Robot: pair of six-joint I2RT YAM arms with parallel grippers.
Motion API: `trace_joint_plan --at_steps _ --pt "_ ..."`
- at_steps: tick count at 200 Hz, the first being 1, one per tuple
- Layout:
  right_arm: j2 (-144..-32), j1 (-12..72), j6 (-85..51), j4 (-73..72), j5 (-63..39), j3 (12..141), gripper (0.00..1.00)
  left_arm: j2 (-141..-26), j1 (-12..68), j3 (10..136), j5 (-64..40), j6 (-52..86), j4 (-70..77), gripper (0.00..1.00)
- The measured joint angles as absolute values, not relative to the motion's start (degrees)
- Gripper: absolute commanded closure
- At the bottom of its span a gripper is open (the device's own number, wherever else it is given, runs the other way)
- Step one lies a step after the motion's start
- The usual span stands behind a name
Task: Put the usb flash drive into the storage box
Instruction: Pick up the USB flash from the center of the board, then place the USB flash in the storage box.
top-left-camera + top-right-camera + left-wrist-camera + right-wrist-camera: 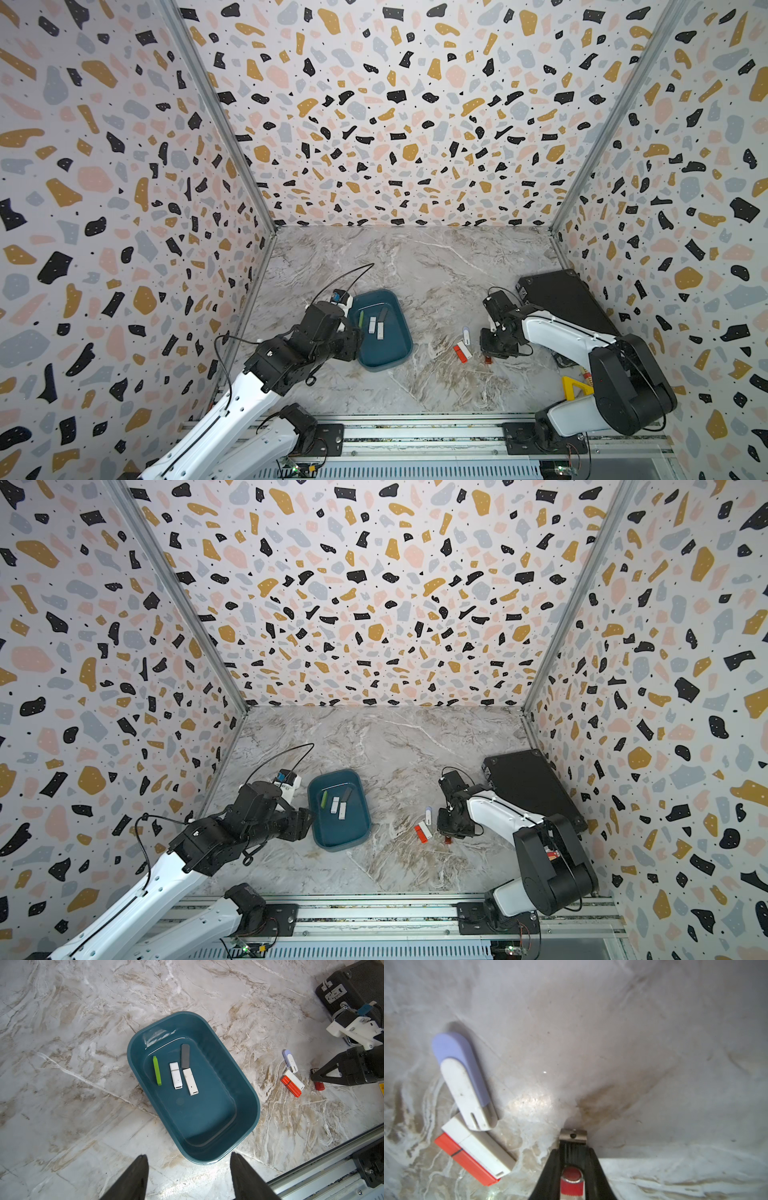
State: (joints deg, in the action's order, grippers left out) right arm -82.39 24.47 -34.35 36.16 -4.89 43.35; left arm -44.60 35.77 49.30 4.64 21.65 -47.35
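Pinch by right fingers (550,1180) across slim body of usb flash drive (572,1180), likely light, stiff, slick, down near surface (83,1126) and well apart from storage box (207,1122); left fingers (133,1180) spread.

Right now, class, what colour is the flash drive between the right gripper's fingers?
The flash drive is red; the right wrist view shows it best.

You've got a flat black case (565,303) with metal latches lying at the marble tabletop's (436,266) right side, beside the terrazzo-patterned wall (685,208). A yellow triangle (567,386) sits near the aluminium rail (415,432).
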Motion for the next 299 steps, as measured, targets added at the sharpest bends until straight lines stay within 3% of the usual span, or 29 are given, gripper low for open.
trace_joint_plan --at_steps 58,105,159,182,191,206,237,257,299 --pt "-74.8 36.4 -38.0 30.9 -11.6 56.0 0.89 -42.7 35.8 49.3 7.0 21.7 -47.6 0.33" --pt "-92.9 50.2 -41.6 22.2 -14.7 71.2 0.88 -40.4 35.8 49.3 9.5 21.9 -47.8 0.33" --pt "-113.4 57.4 -42.3 21.7 -14.8 82.9 0.83 -40.1 35.8 49.3 13.1 22.6 -48.7 0.29" --pt "-116.8 58.6 -42.6 21.0 -15.2 83.0 0.77 -40.0 35.8 49.3 15.1 23.5 -49.3 0.14" --pt "-117.5 58.8 -42.7 21.0 -15.5 83.1 0.72 -39.9 35.8 49.3 16.5 24.3 -49.7 0.01" --pt "-117.8 58.8 -42.2 21.2 -15.7 83.4 0.65 -39.4 35.8 49.3 19.6 25.5 -50.8 0.00" --pt "-114.7 58.5 -39.6 22.6 -14.5 83.7 0.59 -36.5 35.8 49.3 23.8 27.4 -52.2 0.00" --pt "-106.8 56.4 -37.5 22.8 -13.2 79.2 0.58 -34.2 35.8 49.3 23.2 27.6 -51.9 0.00" --pt "-81.1 39.8 -32.3 22.7 -8.4 62.0 0.53 -40.2 36.0 49.4 13.8 26.5 -48.2 0.00"
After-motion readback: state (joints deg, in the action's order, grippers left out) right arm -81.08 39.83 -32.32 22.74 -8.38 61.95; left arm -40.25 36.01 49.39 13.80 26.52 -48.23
